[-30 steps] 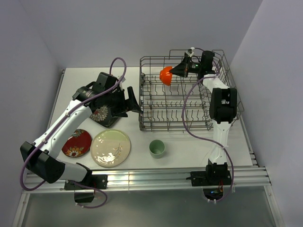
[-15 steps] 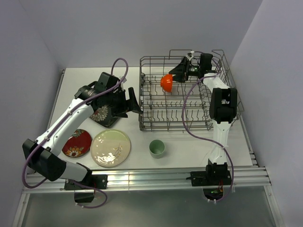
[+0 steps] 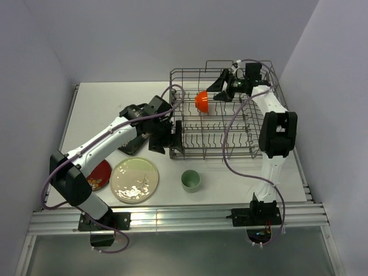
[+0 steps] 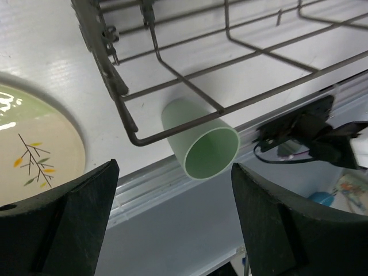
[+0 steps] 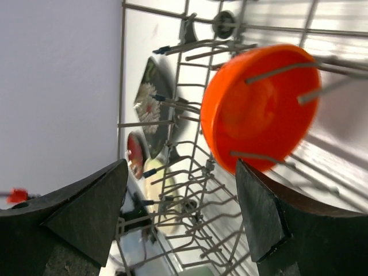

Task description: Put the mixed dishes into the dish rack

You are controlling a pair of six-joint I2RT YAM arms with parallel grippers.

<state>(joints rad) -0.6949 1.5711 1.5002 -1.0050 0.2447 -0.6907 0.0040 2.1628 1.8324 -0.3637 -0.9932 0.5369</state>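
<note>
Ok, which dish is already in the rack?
Only the small orange bowl, propped among the tines of the dish rack. The pale green cup, cream plate, red plate and black plate sit outside it.

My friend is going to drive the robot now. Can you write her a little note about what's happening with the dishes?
Left gripper: open, empty, by the dish rack's near left corner.
Right gripper: open, empty, beside the small orange bowl.
Done: the orange bowl rests among the tines at the far side of the rack.
Left, all on the table: pale green cup, cream leaf-sprig plate, small red flowered plate, black floral plate (partly under the left arm).
</note>
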